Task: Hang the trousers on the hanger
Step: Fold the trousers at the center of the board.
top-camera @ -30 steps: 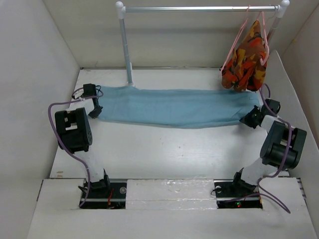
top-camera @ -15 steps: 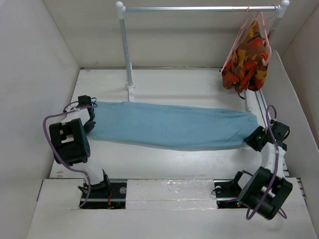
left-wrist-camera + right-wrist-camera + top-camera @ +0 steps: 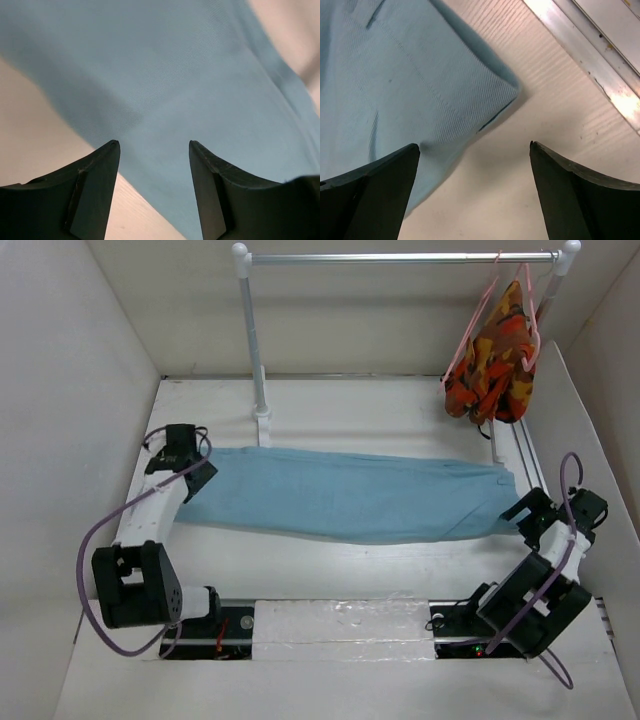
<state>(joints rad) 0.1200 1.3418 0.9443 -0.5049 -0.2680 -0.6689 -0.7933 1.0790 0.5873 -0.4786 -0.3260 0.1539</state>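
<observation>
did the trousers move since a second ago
Yes. The trousers have slid toward the near side: a second ago their far edge lay at the foot of the rack post; now it sits short of it.

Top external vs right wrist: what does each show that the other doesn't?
Only top external: the clothes rail, the patterned garment hanging at its right end, the trousers at full length, flat across the table, and the left gripper at their left end.
Only right wrist: the cloth's weave and one corner up close, and the right gripper plainly open, gripping nothing.
Both: the trousers' right end lying on the table by the right gripper.
</observation>
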